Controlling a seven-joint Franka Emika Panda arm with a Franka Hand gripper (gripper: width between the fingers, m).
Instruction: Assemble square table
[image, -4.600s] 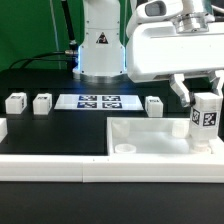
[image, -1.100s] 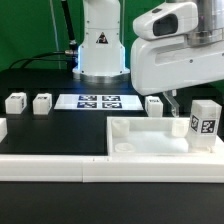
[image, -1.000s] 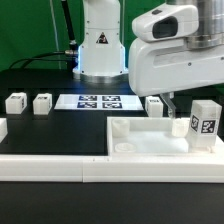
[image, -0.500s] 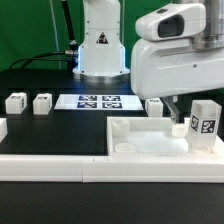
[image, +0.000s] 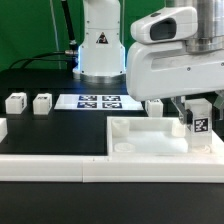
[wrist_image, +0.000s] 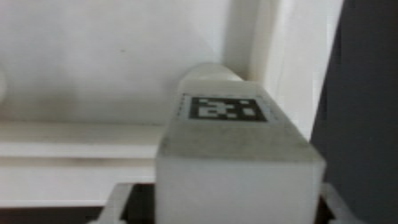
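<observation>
The square table's white slab (image: 150, 140) lies rim-up at the front of the black mat, on the exterior view's right. One tagged white leg block (image: 201, 120) stands upright in the slab's right corner. My gripper (image: 200, 110) has come down over this leg, its fingers pressed against the leg's two sides, shut on it. In the wrist view the leg (wrist_image: 228, 140) fills the space between the fingers (wrist_image: 114, 198), with the slab's rim (wrist_image: 258, 40) behind it. Three more leg blocks (image: 15, 102) (image: 42, 102) (image: 155, 105) lie loose on the mat.
The marker board (image: 97, 100) lies flat in front of the robot base (image: 100, 45). A long low white border wall (image: 60, 165) runs along the front edge. Another white piece (image: 2, 128) shows at the exterior view's left edge.
The gripper was already shut on the upright leg, a little higher up. It has moved down a little, and its fingers are shut on the leg.
</observation>
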